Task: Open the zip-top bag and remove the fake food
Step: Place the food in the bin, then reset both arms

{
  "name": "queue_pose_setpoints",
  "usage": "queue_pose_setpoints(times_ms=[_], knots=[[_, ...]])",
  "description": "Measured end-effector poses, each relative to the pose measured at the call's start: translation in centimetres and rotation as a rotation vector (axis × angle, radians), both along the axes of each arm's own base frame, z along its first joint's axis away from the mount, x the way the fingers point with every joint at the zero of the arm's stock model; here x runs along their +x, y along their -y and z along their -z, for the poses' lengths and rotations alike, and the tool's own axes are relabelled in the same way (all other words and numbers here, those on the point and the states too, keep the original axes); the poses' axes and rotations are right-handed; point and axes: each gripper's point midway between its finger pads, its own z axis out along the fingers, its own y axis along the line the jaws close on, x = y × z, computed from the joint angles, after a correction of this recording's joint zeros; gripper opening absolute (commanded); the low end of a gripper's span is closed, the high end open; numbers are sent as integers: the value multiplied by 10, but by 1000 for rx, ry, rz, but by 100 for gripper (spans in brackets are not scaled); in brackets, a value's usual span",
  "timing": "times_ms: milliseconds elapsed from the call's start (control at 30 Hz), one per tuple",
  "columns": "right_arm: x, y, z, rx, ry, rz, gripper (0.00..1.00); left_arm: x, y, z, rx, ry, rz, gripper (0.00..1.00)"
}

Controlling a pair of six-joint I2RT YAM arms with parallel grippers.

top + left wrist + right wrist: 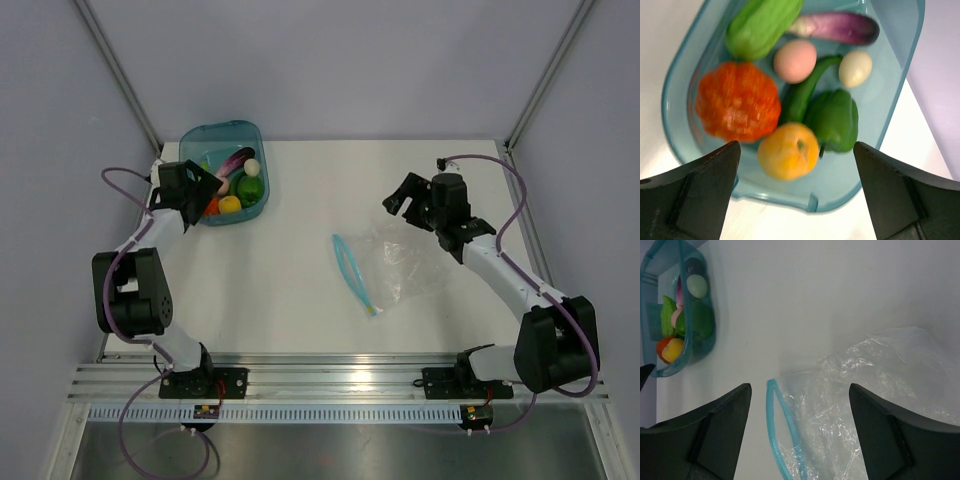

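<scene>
The clear zip-top bag point(400, 262) lies flat on the white table, its blue-teal zip strip point(352, 270) parted and the mouth open; I see nothing inside it. It also shows in the right wrist view point(865, 405). The fake food sits in a teal tub point(252, 135): orange-red tomato point(737, 101), yellow lemon point(788, 151), green pepper point(834, 119), green pod point(800, 95), purple eggplant point(837, 27), white egg point(855, 68), a pink egg and a light green piece. My left gripper point(207, 190) is open and empty above the tub. My right gripper point(403, 200) is open and empty above the bag.
The teal tub point(890, 115) stands at the table's far left corner, also seen in the right wrist view point(707, 347). Metal frame posts rise at both far corners. A rail runs along the near edge.
</scene>
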Motion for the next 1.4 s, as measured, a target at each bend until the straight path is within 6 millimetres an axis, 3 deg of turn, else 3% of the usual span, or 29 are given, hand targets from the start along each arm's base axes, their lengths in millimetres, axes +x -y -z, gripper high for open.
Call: queue_pose_setpoints(times_ms=[200,367,500,833,1100,1400], knots=[[-5,2,-29,10,112,-14,87,-40,25,-1,-74,75,24,99],[-18,7,-35,22,172,-7,88,-90,57,-4,-107,171,59,99],[-40,15,-36,39,232,0,89,-125,78,1,-101,210,107,99],[-61,23,-40,74,252,32,89,-186,89,-38,-81,534,221,99],[-91,37,-24,66,249,57,89,-207,88,-74,6,728,273,99],[-100,67,-16,40,298,205,90,-206,85,-56,87,664,295,99]])
